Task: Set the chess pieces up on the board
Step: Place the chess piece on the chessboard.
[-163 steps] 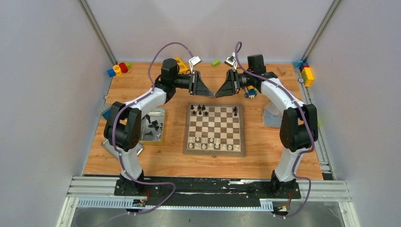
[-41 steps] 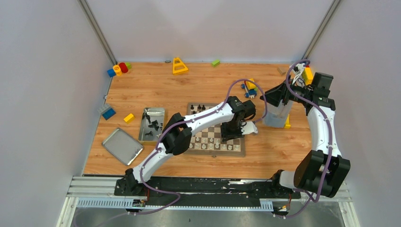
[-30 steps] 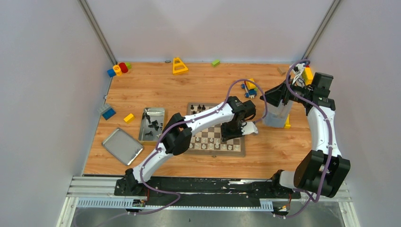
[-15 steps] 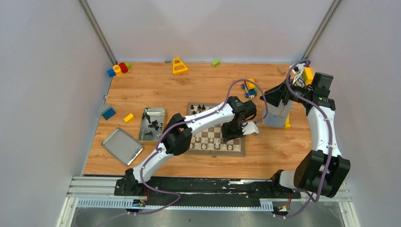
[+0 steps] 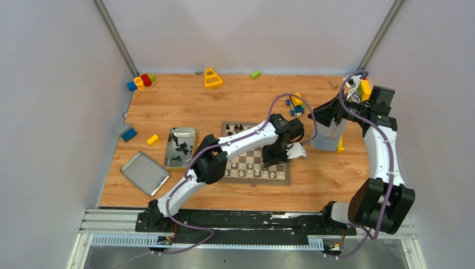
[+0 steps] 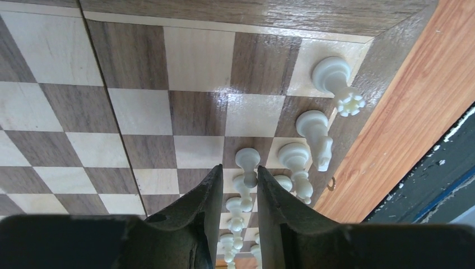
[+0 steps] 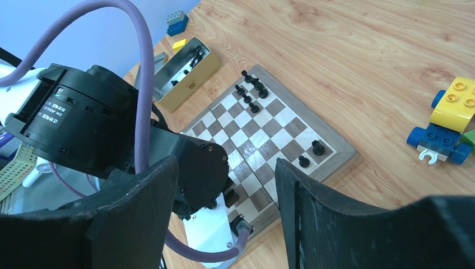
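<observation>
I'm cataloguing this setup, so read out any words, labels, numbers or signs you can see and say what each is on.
White print on the left arm's black motor housing: several lines, too small and blurred to read.
Small mark on the side of the metal tin: unreadable.
No text shows on the chessboard, the chess pieces or the toy blocks.

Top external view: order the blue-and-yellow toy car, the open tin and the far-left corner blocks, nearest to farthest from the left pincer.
1. Toy car, just beyond the left pincer.
2. Open tin, left of the board.
3. Corner blocks, far left.
</observation>
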{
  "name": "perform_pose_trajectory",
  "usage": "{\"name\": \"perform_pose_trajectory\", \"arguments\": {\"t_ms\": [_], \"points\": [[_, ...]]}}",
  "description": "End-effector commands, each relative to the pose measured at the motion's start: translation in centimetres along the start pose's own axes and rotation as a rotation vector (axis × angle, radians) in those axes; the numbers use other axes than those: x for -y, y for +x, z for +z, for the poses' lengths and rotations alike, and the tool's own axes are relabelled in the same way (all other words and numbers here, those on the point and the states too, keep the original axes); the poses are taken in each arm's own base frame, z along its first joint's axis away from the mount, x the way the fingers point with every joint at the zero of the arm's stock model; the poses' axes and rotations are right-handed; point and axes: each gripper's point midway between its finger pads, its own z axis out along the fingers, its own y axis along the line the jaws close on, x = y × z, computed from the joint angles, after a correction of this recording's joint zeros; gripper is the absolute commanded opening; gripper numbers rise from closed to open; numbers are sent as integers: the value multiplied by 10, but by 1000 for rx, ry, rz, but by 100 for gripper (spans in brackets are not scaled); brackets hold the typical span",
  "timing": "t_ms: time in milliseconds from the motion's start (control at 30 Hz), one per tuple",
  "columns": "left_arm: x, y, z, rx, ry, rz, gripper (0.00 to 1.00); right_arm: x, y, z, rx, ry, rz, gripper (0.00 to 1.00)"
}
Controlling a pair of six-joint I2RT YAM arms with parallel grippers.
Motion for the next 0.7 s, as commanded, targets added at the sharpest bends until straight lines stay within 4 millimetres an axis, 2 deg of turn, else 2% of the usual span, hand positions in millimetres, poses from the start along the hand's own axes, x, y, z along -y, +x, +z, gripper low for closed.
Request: {"name": "perform_pose_trajectory", "arguments": {"t_ms": [0,100,133,167,200,233,267,300,333,367,400,433,467,500,533,567,600,633,667], "points": [[-7,-19,-47,114,-116,6,37,-20,-12,-1,19,-70,-48,66],[-14,-15,-63,128,-172,11,38,-21,-20,-1,22,-64,-52,66],[-15,-13,-75,145,-198,15,38,-20,-23,-2,23,-56,-55,66],[-15,-10,-74,142,-201,15,39,-19,-26,-2,24,-44,-61,66],[-19,-10,-89,175,-237,14,39,-19,-30,-3,26,-31,-69,66],[-22,-1,-87,156,-245,4,41,-18,-33,-3,27,-17,-78,66],[-27,0,-102,192,-289,-4,41,-18,-37,-4,29,-5,-90,66],[-30,13,-110,194,-304,-21,43,-18,-40,-5,31,6,-101,66],[-36,16,-116,214,-333,-36,45,-18,-43,-5,34,16,-112,66],[-41,32,-123,216,-349,-64,47,-19,-45,-5,35,19,-120,66],[-48,37,-128,238,-379,-86,48,-18,-45,-6,36,23,-123,66],[-53,56,-136,242,-397,-124,49,-18,-45,-6,36,26,-125,66],[-60,62,-142,265,-425,-150,49,-17,-44,-6,35,27,-124,66],[-66,84,-149,269,-441,-194,49,-16,-42,-5,33,27,-120,66],[-71,91,-154,286,-460,-222,50,-14,-40,-5,30,27,-111,66],[-78,115,-159,284,-476,-276,50,-13,-38,-4,28,27,-104,66],[-82,126,-166,294,-496,-309,51,-11,-35,-4,26,29,-97,65],[-91,152,-165,271,-504,-373,55,-9,-33,-4,23,31,-92,65],[-94,167,-164,254,-503,-417,58,-8,-30,-3,21,32,-88,65]]}}
